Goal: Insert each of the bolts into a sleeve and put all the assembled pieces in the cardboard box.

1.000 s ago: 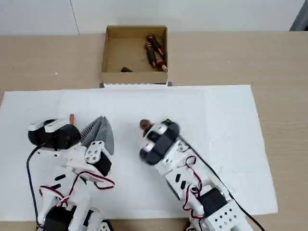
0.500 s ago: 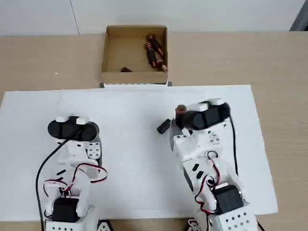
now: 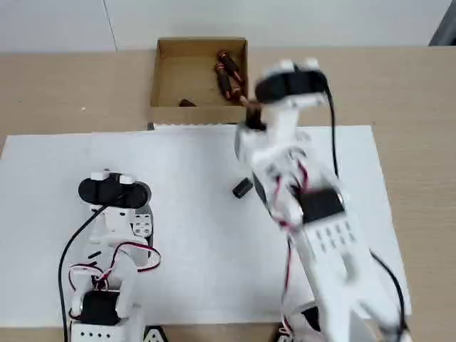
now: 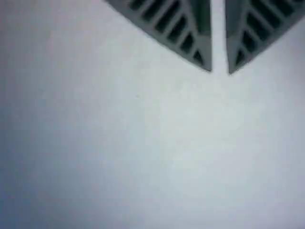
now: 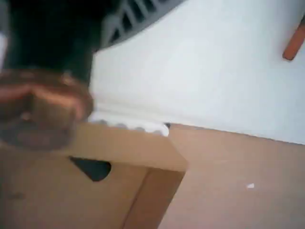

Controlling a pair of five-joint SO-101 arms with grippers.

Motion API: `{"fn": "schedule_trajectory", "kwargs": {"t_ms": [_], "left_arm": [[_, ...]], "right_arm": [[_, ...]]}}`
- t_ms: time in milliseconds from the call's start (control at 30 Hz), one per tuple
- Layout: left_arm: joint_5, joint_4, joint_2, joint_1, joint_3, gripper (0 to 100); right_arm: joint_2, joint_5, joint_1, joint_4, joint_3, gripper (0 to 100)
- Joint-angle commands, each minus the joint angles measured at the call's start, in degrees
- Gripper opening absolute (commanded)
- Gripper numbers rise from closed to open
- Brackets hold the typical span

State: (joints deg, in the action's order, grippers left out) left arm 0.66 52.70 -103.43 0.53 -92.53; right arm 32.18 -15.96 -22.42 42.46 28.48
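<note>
My right gripper [image 3: 250, 112] is shut on a black sleeve with a copper bolt head [image 5: 42, 106] sticking out of it. It hangs over the front right corner of the cardboard box [image 3: 199, 114]. Several assembled pieces [image 3: 229, 75] lie in the box's right half, and a dark piece [image 3: 187, 103] rests against its front wall. A loose black sleeve [image 3: 242, 187] lies on the white paper below the right arm. An orange bolt [image 5: 293, 44] lies on the paper farther off. My left gripper [image 4: 218, 67] hovers over bare paper at the lower left, its fingers a narrow slit apart and holding nothing.
A white paper sheet [image 3: 192, 235] covers the table's front half, and the wooden tabletop [image 3: 399, 85] shows around it. The box's front wall [image 5: 126, 148] stands right under the held piece. The left arm's body [image 3: 114, 214] occupies the lower left.
The right arm swung from the middle of the paper up to the box's front right corner with the piece. The black sleeve stayed on the paper. The left arm straightened and settled.
</note>
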Motion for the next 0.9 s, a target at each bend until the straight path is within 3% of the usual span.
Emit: {"fn": "schedule_trajectory", "kwargs": {"t_ms": [0, 267, 500, 867], "left_arm": [[0.0, -0.3, -0.6, 0.0, -0.4, 1], [0.0, -0.3, -0.6, 0.0, -3.4, 1], [0.0, -0.3, -0.6, 0.0, -3.4, 1], [0.0, -0.3, -0.6, 0.0, -3.4, 1]], "right_arm": [[-12.2, 2.8, 0.7, -0.7, -15.6, 0.3], [-36.4, 11.8, 2.4, -8.4, -39.4, 0.3], [-53.1, 14.9, 2.0, -14.8, -53.1, 0.3], [-68.4, 20.0, 1.8, -22.4, -56.4, 0.9]]}}
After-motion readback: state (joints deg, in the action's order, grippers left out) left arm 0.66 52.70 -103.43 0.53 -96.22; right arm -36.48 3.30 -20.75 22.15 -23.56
